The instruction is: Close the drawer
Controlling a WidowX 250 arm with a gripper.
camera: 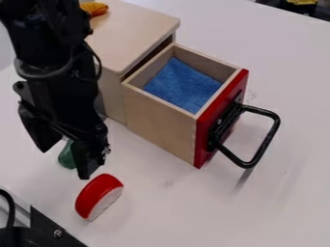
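Above the white table (161,212), gripper: black, two-fingered (63,164), hanging with fingers wide apart
Partly behind it: rounded green object (65,157)
Just below it in view: red-and-white curved block (98,195)
Drawer: light wooden, red-fronted (158,123), black metal handle (274,128), pulled out, blue cloth (184,87) inside
Cabinet: light wooden box (132,29), orange object (95,8) on top

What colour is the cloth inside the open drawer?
The cloth is blue, seen in the camera view.
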